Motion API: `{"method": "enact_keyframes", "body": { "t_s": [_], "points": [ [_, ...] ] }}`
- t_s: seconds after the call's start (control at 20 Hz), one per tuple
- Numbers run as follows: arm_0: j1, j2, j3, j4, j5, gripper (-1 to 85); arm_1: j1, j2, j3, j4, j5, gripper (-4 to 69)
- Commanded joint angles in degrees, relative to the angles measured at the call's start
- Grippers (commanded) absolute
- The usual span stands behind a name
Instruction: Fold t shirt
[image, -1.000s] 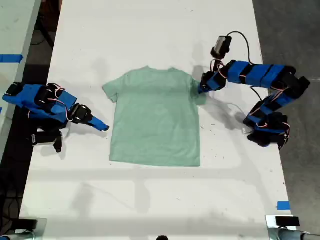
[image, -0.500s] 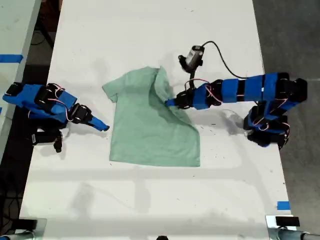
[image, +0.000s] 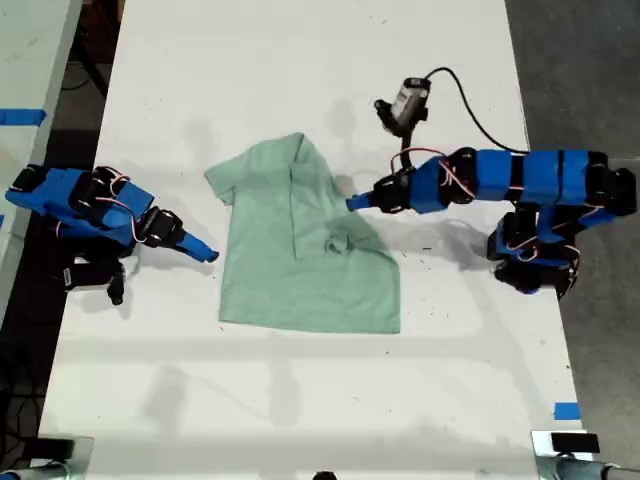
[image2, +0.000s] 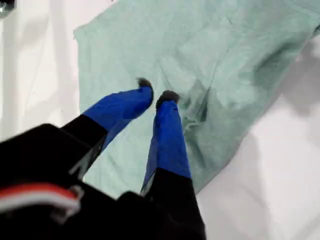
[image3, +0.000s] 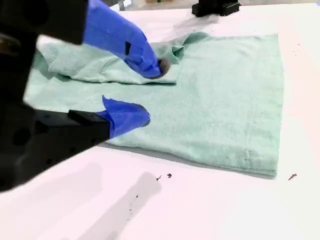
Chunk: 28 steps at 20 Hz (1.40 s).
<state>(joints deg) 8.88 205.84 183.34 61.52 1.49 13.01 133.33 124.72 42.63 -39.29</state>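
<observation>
Exterior view: shirt (image: 290, 275) lies mid-table (image: 300, 400), long axis running far to near, collar at the far end. Its sleeve on the exterior view's right is turned over onto the body, rumpled. The opposite sleeve (image: 222, 180) lies flat and unfolded.

My first hand (image: 356, 203) hangs over the folded edge, tips slightly parted, empty. My second hand (image: 208, 254) sits just off the flat sleeve's side, partly open, empty. It is the nearer one for folding that sleeve, I judge.

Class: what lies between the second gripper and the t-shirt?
Only bare table, shown in the exterior view: my second gripper sits just off the t-shirt.
</observation>
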Motion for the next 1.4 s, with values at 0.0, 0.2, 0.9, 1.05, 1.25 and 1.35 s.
{"method": "enact_keyframes", "body": {
  "t_s": [0.0,0.2,0.9,1.05,1.25,1.35],
  "points": [
    [0.70,0.44,0.53,-1.23,-0.18,11.5,-4.13,24.43,20.92,-0.79,6.06,-0.8],
    [0.70,0.44,0.53,-1.23,-0.18,11.5,-6.86,52.73,49.92,0.18,11.78,-0.5],
    [0.79,0.53,0.53,-1.23,-0.18,11.5,-2.46,67.32,53.88,23.20,25.93,-0.2],
    [0.79,0.53,0.53,-1.23,-0.18,11.5,-2.37,67.32,53.88,23.29,26.10,-0.2],
    [0.70,0.53,0.53,-1.23,-0.18,11.5,-2.37,67.32,53.88,23.38,26.28,-0.2],
    [0.70,0.53,0.53,-1.23,-0.18,11.5,-2.46,67.32,53.88,23.38,26.37,-0.2]
  ]
}}
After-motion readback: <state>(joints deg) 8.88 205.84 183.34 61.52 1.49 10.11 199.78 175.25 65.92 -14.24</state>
